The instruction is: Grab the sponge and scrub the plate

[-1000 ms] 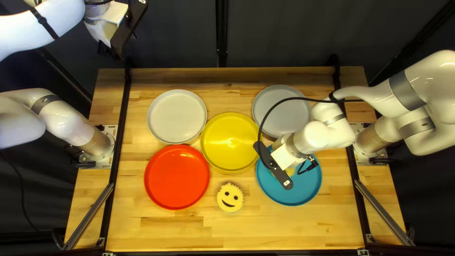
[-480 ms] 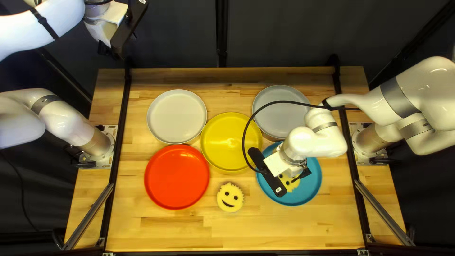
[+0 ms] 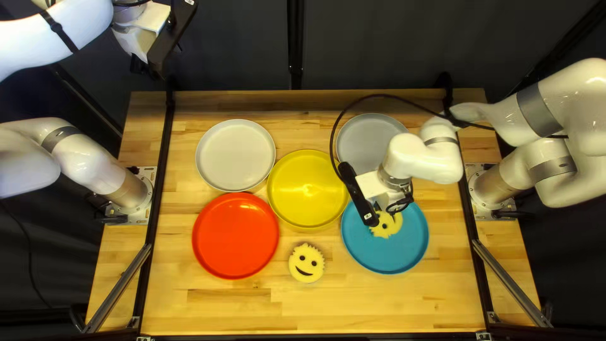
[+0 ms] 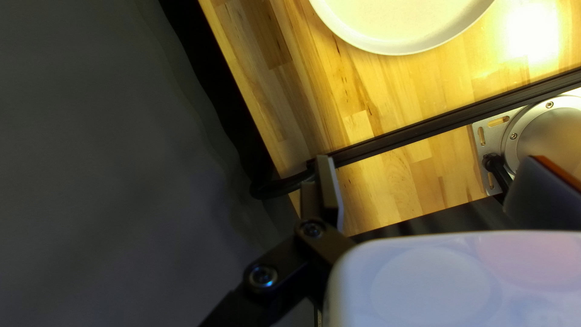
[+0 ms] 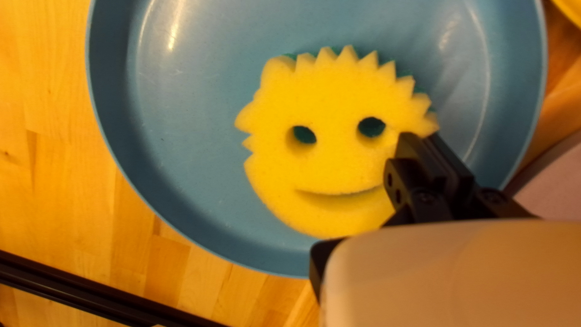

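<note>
In the top left view my right gripper is low over the far part of the blue plate, largely hidden under its mount. A yellow smiley sponge lies in that plate beside it. In the right wrist view the fingers of my right gripper stand close together on the edge of the sponge, pinching it, inside the blue plate. My left gripper hangs beyond the table's far left corner; in the left wrist view the left gripper has its fingers wide apart, holding nothing.
A second smiley sponge lies on the wood between the red plate and the blue one. Yellow, white and grey plates stand behind. A black cable loops over the grey plate.
My right gripper and the sponge in the blue plate shifted toward the near edge, then back toward the far edge. The left arm, the other plates and the loose sponge stayed put.
</note>
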Motion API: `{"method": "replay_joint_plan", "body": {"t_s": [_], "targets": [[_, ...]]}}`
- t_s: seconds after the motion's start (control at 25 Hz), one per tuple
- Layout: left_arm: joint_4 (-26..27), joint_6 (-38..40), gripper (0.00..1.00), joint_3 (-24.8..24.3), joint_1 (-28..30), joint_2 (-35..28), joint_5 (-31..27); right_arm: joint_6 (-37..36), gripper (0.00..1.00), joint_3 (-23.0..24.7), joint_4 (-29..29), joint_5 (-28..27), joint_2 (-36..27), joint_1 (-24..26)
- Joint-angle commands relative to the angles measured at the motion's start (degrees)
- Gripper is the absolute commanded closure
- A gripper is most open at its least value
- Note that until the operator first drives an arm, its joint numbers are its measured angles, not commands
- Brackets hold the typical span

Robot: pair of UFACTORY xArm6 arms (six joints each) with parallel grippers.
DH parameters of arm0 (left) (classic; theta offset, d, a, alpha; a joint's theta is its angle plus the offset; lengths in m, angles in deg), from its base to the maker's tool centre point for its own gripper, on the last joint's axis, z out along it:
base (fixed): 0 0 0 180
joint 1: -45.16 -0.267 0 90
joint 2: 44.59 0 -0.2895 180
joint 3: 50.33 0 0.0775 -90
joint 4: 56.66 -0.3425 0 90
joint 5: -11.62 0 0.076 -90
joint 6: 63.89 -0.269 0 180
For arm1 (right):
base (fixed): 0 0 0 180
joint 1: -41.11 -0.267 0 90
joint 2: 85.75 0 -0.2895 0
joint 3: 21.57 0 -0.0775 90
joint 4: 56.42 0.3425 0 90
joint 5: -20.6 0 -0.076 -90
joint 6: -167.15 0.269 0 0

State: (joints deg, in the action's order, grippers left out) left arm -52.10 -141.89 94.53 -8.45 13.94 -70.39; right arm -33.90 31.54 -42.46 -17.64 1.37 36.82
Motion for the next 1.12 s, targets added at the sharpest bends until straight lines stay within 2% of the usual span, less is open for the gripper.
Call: {"method": "replay_joint_plan", "body": {"t_s": [0.04, 0.2, 0.44, 0.68, 1.12], "targets": [[0.0, 0.0, 0.00, 0.0, 0.0, 0.0, 0.0, 1.3, 1.00, -1.2, -1.0, -0.4, -0.8, 2.4], [0.0, 0.0, 0.00, 0.0, 0.0, 0.0, 0.0, 2.0, 1.00, -4.0, -2.7, -0.1, 0.8, 4.9], [0.0, 0.0, 0.00, 0.0, 0.0, 0.0, 0.0, 3.9, 1.00, -11.3, -6.6, 0.8, 6.9, 8.7], [0.0, 0.0, 0.00, 0.0, 0.0, 0.0, 0.0, 6.7, 1.00, -18.8, -10.0, 1.7, 13.6, 9.3], [0.0, 0.0, 0.00, 0.0, 0.0, 0.0, 0.0, 6.6, 1.00, -19.3, -10.0, 1.8, 14.2, 9.3]]}}
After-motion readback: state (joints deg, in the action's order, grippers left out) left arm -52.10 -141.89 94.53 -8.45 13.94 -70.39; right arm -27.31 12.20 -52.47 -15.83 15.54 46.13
